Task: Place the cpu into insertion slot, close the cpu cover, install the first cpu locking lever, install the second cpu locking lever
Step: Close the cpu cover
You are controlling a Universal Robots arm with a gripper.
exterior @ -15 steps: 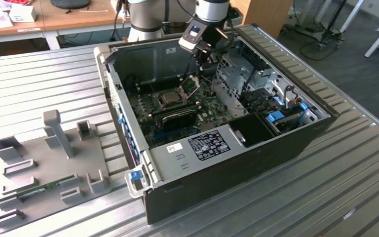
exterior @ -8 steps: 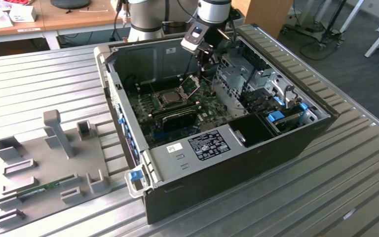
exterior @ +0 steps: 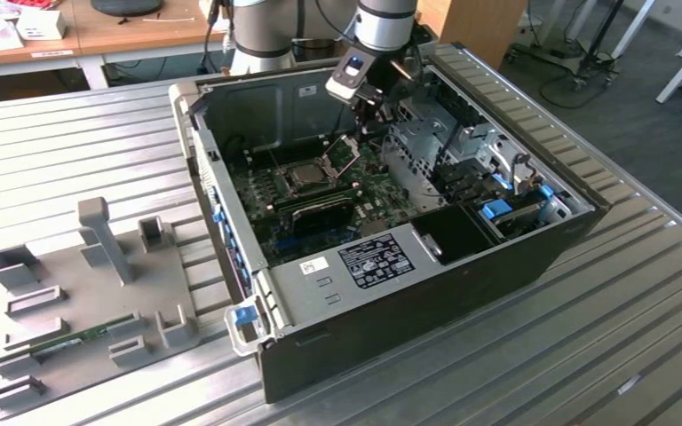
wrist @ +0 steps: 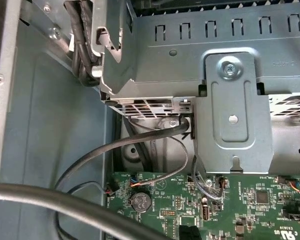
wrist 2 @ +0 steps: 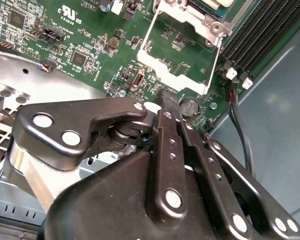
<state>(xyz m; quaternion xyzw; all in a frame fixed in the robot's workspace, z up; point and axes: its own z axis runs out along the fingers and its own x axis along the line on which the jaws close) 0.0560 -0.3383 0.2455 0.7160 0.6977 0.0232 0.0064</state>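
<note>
One slatted metal worktop [exterior: 625, 337] carries one open computer case [exterior: 436, 302] and, at the exterior view's left, one grey fixture plate [exterior: 92, 293]. One green motherboard [exterior: 371, 191] lies on the case floor. One arm [exterior: 383, 22] reaches into the case from above. Its single end effector [wrist 2: 166, 97] has the fingers pressed together with nothing seen between them. The tips are just beside the free edge of the one cpu cover [wrist 2: 155, 61]; contact cannot be determined. The cover stands raised on its hinge, and the board shows through its hollow centre. The one insertion slot [exterior: 281, 182] lies just beside it, with the one cpu [exterior: 306, 176] apparently seated inside. Judgement: placement is complete and closing the cover is the step in hand. That step calls for swinging the frame down flat over the cpu without shifting it. The locking levers cannot be counted. One coin cell [wrist 2: 190, 106] sits near the tips.
</note>
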